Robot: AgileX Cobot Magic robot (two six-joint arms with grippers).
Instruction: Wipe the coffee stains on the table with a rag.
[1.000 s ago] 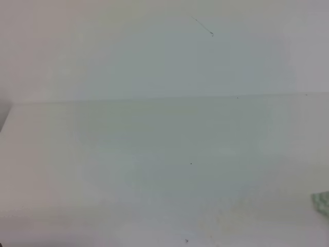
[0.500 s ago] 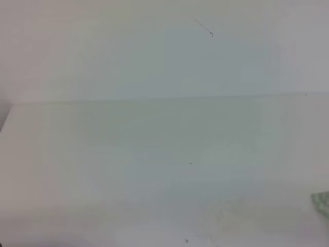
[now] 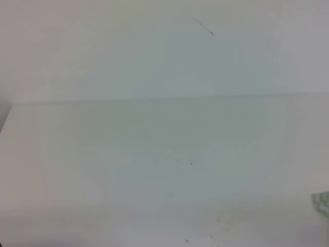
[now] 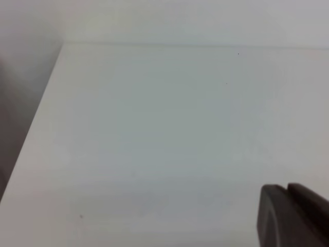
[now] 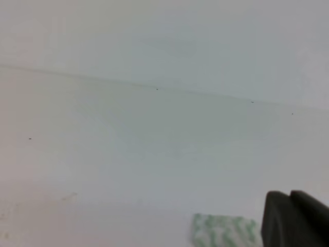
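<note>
Rag [image 5: 224, 230] lies flat on the near part of the table [image 5: 154, 149], just left of the right gripper [image 5: 294, 218], whose dark jaws look pressed together and hold nothing; in the high view the rag [image 3: 322, 203] shows only at the near right edge. Left gripper [image 4: 293, 216] sits at the near right of its own view, its opening impossible to judge. Farther off, the white table carries a few tiny dark specks [image 3: 190, 163].
</note>
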